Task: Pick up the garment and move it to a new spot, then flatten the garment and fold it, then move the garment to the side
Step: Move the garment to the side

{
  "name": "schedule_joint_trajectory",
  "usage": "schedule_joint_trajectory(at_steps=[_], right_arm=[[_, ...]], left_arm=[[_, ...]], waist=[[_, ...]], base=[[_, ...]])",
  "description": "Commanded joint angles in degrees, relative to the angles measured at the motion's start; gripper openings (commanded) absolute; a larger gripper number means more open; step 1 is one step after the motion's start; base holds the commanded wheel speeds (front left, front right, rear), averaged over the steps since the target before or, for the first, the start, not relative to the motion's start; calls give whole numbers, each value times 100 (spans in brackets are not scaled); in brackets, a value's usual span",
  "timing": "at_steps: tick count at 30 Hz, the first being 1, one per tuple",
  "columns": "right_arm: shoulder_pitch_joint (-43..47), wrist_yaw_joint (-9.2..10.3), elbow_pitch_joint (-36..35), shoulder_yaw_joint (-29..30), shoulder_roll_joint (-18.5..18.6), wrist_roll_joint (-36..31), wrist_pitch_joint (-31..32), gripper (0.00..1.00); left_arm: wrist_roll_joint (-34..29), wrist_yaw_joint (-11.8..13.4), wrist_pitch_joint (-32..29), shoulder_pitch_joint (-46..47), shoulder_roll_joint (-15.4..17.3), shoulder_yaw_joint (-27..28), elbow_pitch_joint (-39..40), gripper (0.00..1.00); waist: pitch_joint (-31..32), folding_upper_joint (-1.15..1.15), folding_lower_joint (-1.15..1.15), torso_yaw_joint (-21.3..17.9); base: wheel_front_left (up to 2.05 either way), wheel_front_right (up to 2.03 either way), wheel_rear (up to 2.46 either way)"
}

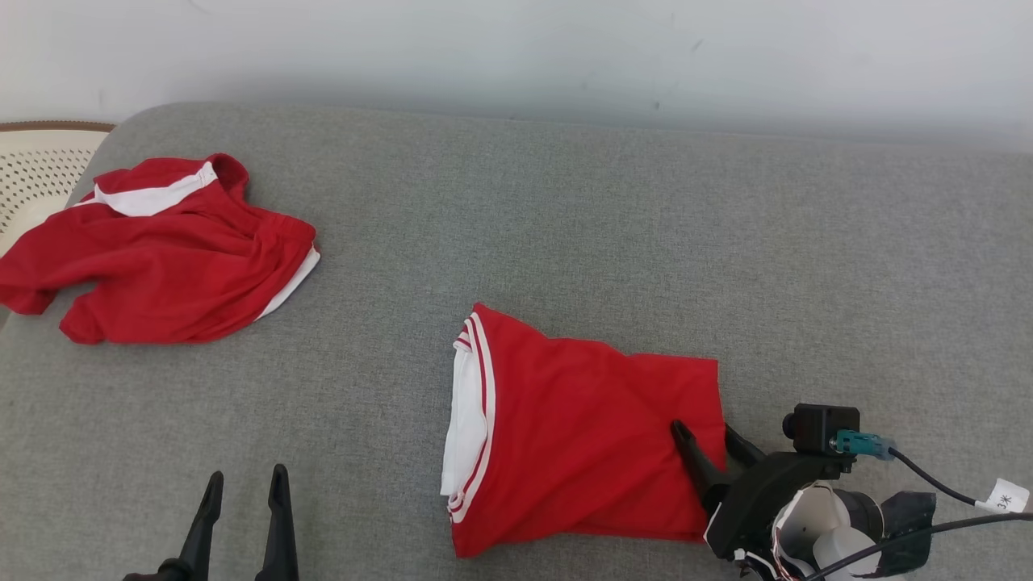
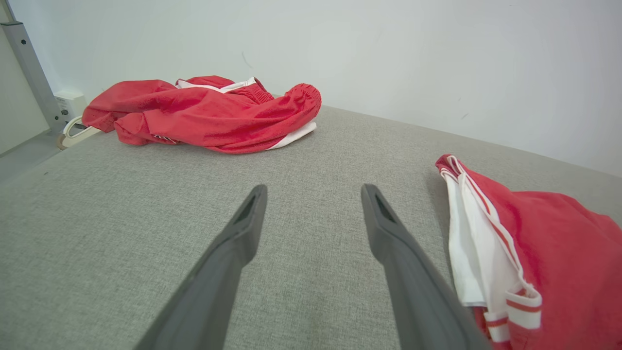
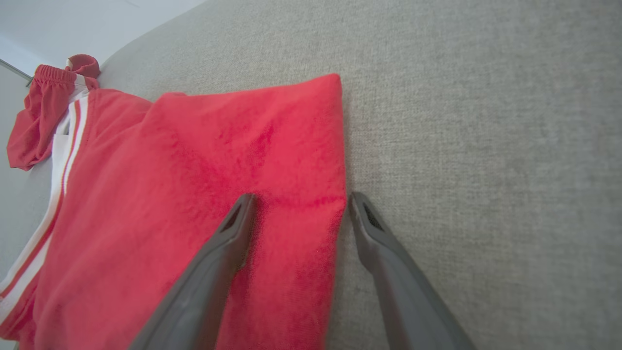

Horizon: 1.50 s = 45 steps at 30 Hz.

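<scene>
one grey fabric cushion (image 1: 613, 210) carries two red garments with white trim. the folded garment (image 1: 589, 444) lies flat near the front middle, a rough rectangle with white-and-red striped edging along its left side. the crumpled garment (image 1: 161, 258) sits heaped at the far left corner, well apart. one cream perforated basket (image 1: 40, 169) shows beyond that corner. two grippers: the right gripper (image 1: 704, 428) is spread wide, straddling the folded garment's right edge, gripping nothing; the left gripper (image 1: 248, 474) is released over bare cushion. one white cable tag (image 1: 1005, 495), its writing unreadable.
</scene>
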<state>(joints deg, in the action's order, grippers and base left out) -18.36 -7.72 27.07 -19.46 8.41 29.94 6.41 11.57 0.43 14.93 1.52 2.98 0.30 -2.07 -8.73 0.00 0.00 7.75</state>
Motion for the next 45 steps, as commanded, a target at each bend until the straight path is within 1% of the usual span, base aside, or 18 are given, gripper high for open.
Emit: schedule_joint_trajectory(at_steps=[1,5,6,7,10,13,19,26,30,37,44,45], right_arm=[[136,41,110,23,66,-54,99,100],[250,40,121,-113,-28,53,419,100],[259,33,77,-171,-59,103,440,8],[262,26,34,-219,-65,147,445,0],[226,26,-41,-237,-33,197,384,0],[108,27,-144,-187,79,204,254,0],[-350,27,-309,-121,417,122,138,0],[-1251,27,-395,-91,954,48,289,0],[-1817,27,-245,-47,1244,93,322,0],[-2635,27,267,0,1826,96,271,0],[-3209,27,665,3,2276,25,215,0],[-3361,27,758,-11,2394,-22,214,0]], left_arm=[[32,3,27,7,2,16,-12,100],[38,-12,27,32,-1,11,-27,100],[39,-13,27,33,-2,10,-30,100],[39,-18,27,34,-2,11,-33,100],[36,-18,27,37,-3,14,-36,100],[28,-19,27,38,-3,22,-41,100],[12,-29,27,26,-5,62,-34,100],[-43,-97,27,107,-1,61,-13,100],[-80,-147,26,207,26,58,23,100],[-150,-217,26,397,117,85,186,100],[-184,-186,26,489,245,210,496,100],[-184,-179,26,525,297,240,591,100]], waist=[[-4,0,0,-16],[-6,0,0,-40],[-7,0,0,-41],[-8,0,0,-41],[-8,0,0,-43],[-8,0,0,-48],[-18,0,0,-121],[-177,0,0,-273],[-348,0,0,-324],[-727,0,0,-348],[-1054,0,0,-509],[-1157,0,0,-567]], base=[[0,0,0],[0,0,0],[0,0,0],[0,0,0],[0,0,0],[0,0,0],[0,0,0],[0,0,0],[0,0,0],[0,0,0],[0,0,0],[0,0,0]])
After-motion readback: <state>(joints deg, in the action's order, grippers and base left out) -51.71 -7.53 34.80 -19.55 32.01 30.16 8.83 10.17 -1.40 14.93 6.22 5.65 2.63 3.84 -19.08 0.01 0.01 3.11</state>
